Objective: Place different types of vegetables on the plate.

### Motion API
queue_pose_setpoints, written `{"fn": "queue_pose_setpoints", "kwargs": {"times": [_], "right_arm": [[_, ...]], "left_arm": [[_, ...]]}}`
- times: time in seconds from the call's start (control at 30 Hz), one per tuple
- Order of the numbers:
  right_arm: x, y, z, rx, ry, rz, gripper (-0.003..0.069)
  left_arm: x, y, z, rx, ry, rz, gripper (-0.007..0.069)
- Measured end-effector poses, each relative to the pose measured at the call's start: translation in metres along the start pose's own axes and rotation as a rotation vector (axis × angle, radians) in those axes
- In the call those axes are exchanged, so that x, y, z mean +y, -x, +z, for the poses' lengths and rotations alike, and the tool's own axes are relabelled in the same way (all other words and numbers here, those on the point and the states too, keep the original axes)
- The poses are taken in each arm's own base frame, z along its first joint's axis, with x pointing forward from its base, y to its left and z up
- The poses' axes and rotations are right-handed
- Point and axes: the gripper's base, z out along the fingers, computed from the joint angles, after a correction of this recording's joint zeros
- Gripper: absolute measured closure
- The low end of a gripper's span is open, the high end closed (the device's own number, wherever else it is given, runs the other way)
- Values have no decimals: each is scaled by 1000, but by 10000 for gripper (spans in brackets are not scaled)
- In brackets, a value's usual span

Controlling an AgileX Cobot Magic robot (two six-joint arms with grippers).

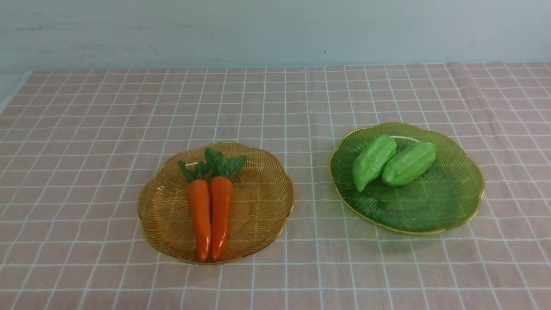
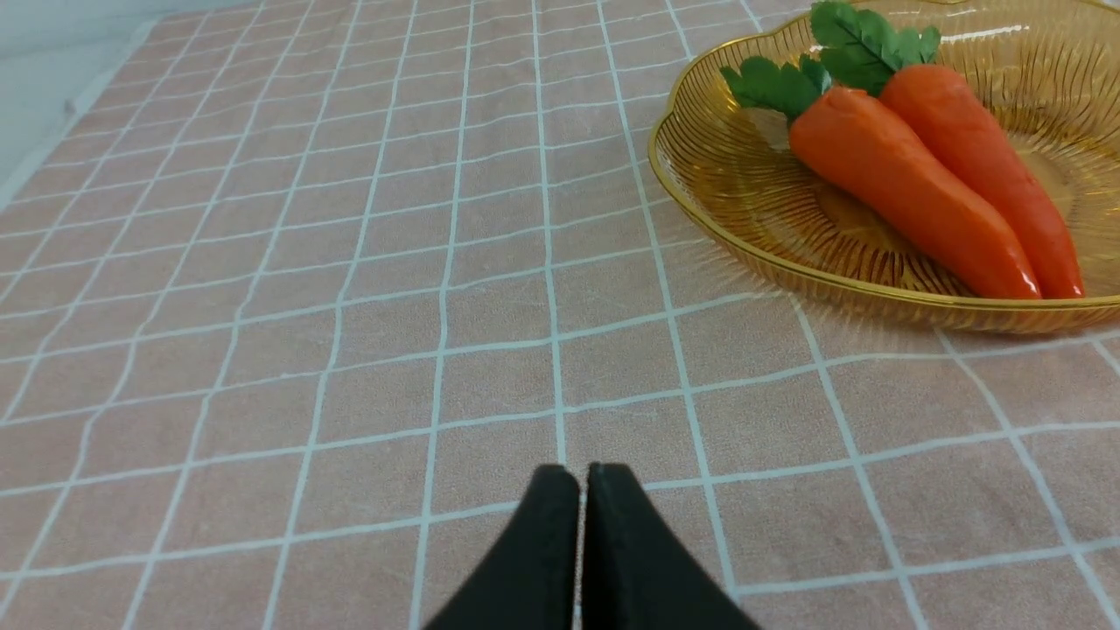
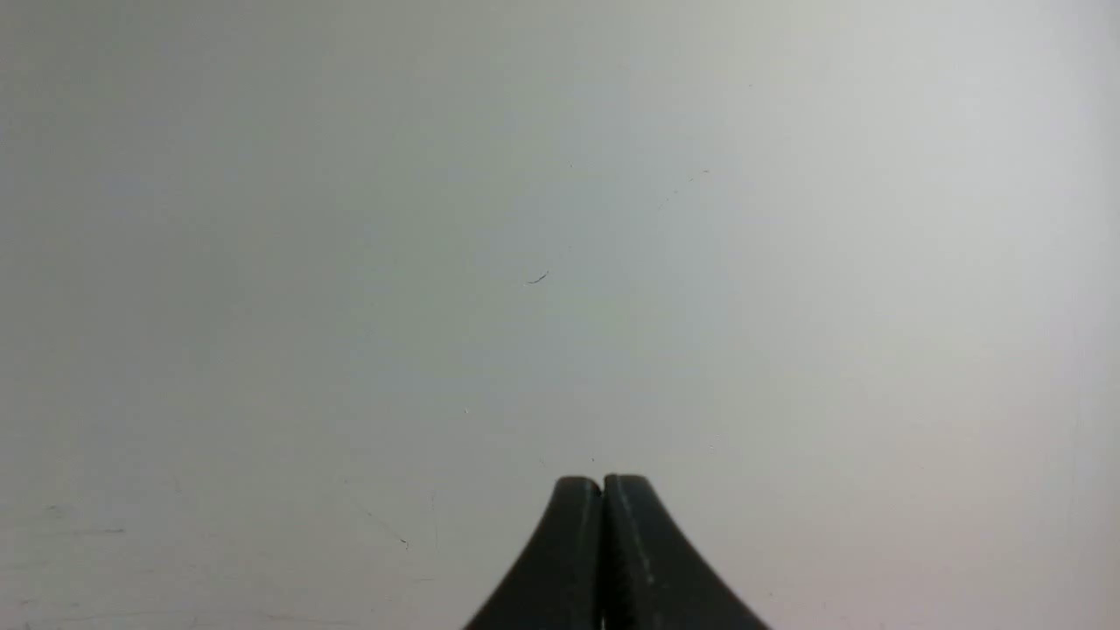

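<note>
Carrots (image 1: 211, 215) sit at 8 o'clock, gourds (image 1: 391, 162) at 3, both grippers (image 2: 582, 477) (image 3: 602, 486) clenched empty, so I'd guess sorting hasn't started, next needs opening up.

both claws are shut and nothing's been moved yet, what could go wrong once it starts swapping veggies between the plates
1. The two carrots lie touching on the amber plate; a claw closing on one may nudge the other or slip on the glossy skin.
2. The two gourds also touch on the green plate, leaving little finger room between them.
3. The left claw and right claw are both shut and must open before descending.
</note>
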Motion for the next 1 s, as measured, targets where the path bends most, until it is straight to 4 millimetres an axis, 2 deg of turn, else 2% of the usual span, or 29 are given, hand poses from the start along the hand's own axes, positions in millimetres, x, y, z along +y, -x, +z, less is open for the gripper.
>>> {"fn": "queue_pose_setpoints", "kwargs": {"times": [0.2, 0.33, 0.43, 0.57, 0.6, 0.67, 0.77, 0.83, 0.9, 1.0], "right_arm": [[0, 0, 0, 0, -1, -6, 674], [-1, -1, 0, 13, -13, -115, 676], [-4, -10, 1, 57, -32, -221, 676], [-13, -43, 5, 164, -61, -309, 676], [-17, -62, 5, 224, -69, -308, 676], [-22, -88, 4, 307, -79, -300, 676], [-26, -114, 1, 387, -85, -281, 676], [-30, -140, -4, 464, -89, -260, 676], [-32, -156, -8, 527, -96, -224, 676], [-32, -161, -10, 555, -99, -198, 676]], "left_arm": [[0, 0, 0, 0, 0, 0, 628], [0, 0, 0, 0, 0, -1, 628], [0, 0, 0, 0, 0, -1, 628], [0, 0, 0, 0, 0, -1, 628], [0, 0, 0, 0, 0, -1, 628], [0, 0, 0, 0, 0, -2, 628], [0, 0, 0, 0, 0, -3, 628], [0, 0, 0, 0, 0, -3, 628], [0, 0, 0, -1, 0, -3, 628], [0, 0, 0, -1, 0, -3, 628]]}}
